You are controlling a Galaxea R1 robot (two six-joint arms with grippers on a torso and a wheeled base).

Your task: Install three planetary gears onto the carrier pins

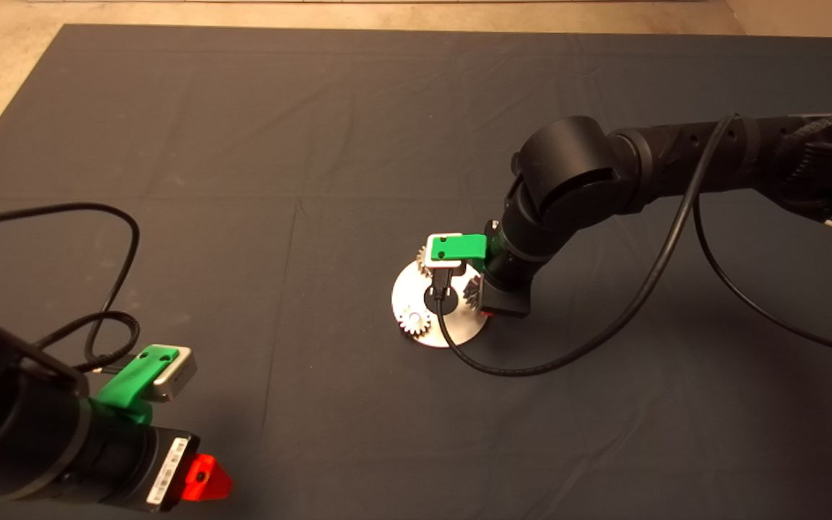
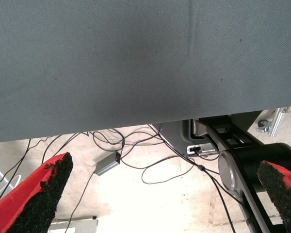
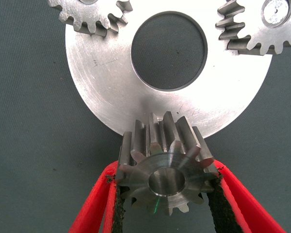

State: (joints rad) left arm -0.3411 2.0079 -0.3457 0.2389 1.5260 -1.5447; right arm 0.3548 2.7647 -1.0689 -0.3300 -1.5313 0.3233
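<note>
Currently right hand (image 3: 165, 194) is pinching one of the planetary gears (image 3: 167, 167) between its two red fingers (image 3: 94, 204), pads pressed on opposite sides of the toothed rim. Gear is held at the near edge of the disc (image 3: 111, 87), bore facing the wrist camera; a shiny round surface shows inside the bore, can't tell whether that is a pin end. Can't tell if the gear is fully seated.

Right arm pose: comes in from the right of the head view, elbow bent, wrist pointing steeply down over the disc (image 1: 452, 328) near the middle of the counter (image 1: 243, 144). Its cable (image 1: 604, 325) loops across the mat beside the disc.

Count: three gears total. Two sit on the disc, one (image 3: 92, 14) on one side of the centre hole (image 3: 169, 51) and one (image 3: 262, 26) on the other, the second with a carrier pin (image 3: 276, 9) end showing in its bore. Third is the one in the grip. Only that one pin end clearly visible; others covered.

Left hand (image 2: 160, 194) parked at the lower left edge of the head view, well apart from the disc. Fingers (image 2: 43, 194) spread wide, holding nothing. Its wrist view shows the mat edge and floor beyond with loose cables (image 2: 136, 145) and a small grey box (image 2: 108, 164).
</note>
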